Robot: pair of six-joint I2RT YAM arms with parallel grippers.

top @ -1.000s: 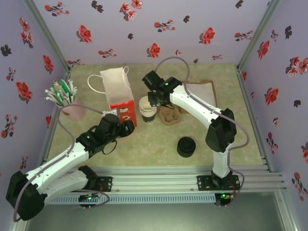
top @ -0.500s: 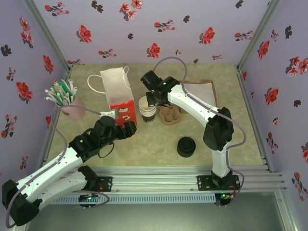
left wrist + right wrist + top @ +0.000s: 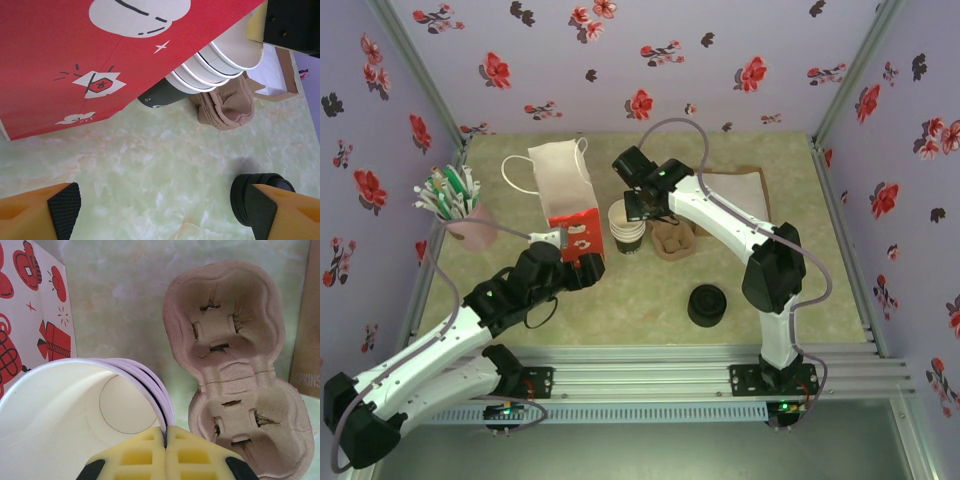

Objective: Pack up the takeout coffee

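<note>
Early stage. The right gripper (image 3: pixel 165 440) is pinched shut on the rim of the top cup (image 3: pixel 60 410) of the stack (image 3: pixel 628 232), beside the cup carrier (image 3: pixel 235 365); this is probably the coffee cup. The left gripper (image 3: pixel 162 202) is wide and empty by the red bag (image 3: pixel 565 195). The lids (image 3: pixel 707 305) are untouched; lidding and bagging remain.

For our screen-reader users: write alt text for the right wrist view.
The yellow right gripper is pinched shut on the rim of the top cup in a stack of cream paper cups. An empty brown pulp cup carrier lies to its right, a red-and-white printed bag at the left, all on a pale green table.
</note>
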